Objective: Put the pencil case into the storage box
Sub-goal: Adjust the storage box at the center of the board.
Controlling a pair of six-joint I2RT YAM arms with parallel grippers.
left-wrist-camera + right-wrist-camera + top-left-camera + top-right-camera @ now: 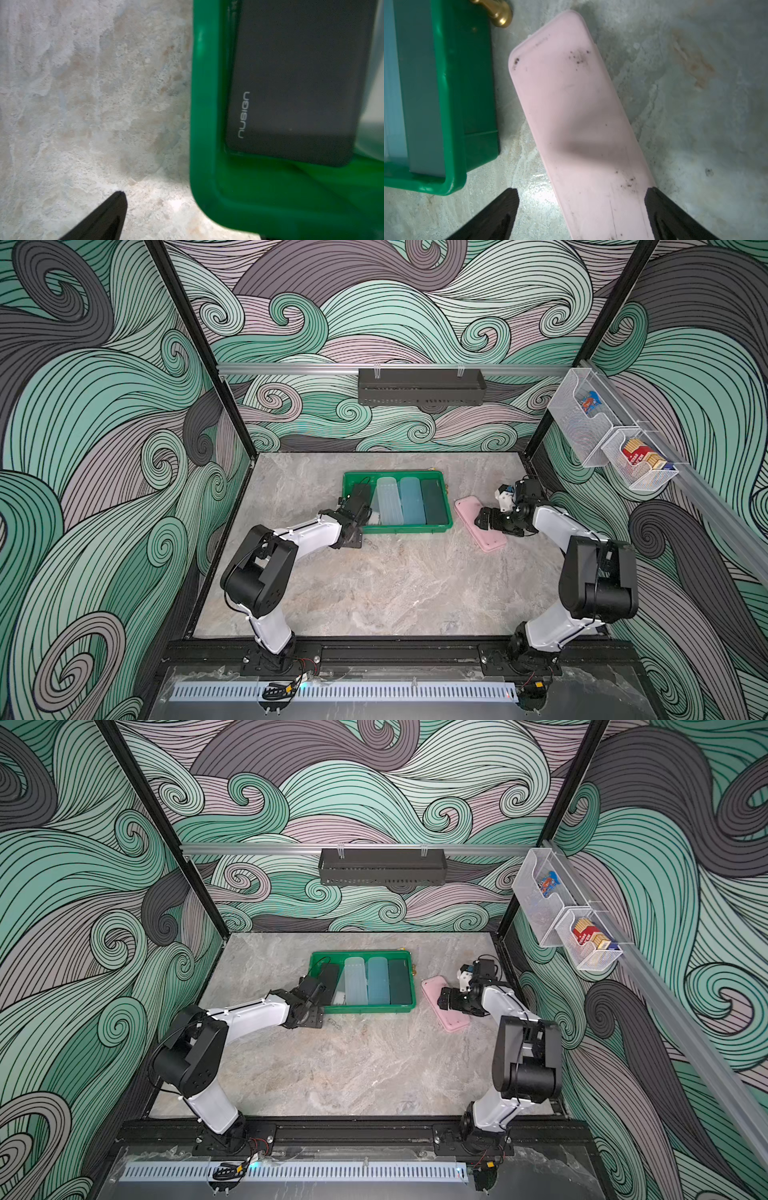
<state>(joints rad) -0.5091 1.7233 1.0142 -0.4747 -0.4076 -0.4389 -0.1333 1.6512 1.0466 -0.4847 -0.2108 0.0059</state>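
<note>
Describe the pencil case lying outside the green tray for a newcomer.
Find the shallow bright green plastic tray on the marble tabletop. On its right-arm side lies a flat, rounded pink plastic pencil case. It alone is pink and outside the tray.

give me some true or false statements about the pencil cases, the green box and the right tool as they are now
1. The pink pencil case lies on the table, outside the storage box. True.
2. The right tool is shut on the pink pencil case. False: its jaws stand open, one to each side of it.
3. The storage box is empty. False: several cases lie in it, a blue case among them.
4. A black case lies in the storage box. True.
</note>
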